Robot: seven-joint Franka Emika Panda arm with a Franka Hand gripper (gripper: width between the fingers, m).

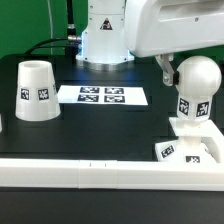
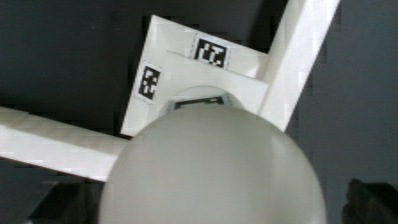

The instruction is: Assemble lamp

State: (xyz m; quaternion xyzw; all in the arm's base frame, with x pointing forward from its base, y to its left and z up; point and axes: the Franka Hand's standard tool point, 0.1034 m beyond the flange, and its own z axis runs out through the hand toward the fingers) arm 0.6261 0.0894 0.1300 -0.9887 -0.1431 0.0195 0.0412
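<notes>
The white ball-headed bulb (image 1: pixel 196 78) stands upright on the flat square base (image 1: pixel 186 150) at the exterior view's right, its tagged stem in the base's socket. My gripper (image 1: pixel 188 72) straddles the bulb's round head; one black finger (image 1: pixel 165 68) shows beside it with a small gap. In the wrist view the bulb's head (image 2: pixel 214 160) fills the space between my dark fingers (image 2: pixel 68 205), with the base (image 2: pixel 178 62) below; the gripper (image 2: pixel 217 205) looks open. The tapered shade (image 1: pixel 37 92) stands mouth-down at the exterior view's left.
The marker board (image 1: pixel 102 96) lies flat on the black table between the shade and the bulb. A white frame rail (image 1: pixel 90 170) runs along the table's front edge; its bars (image 2: pixel 306 50) border the base in the wrist view. The arm's pedestal (image 1: pixel 104 40) stands behind.
</notes>
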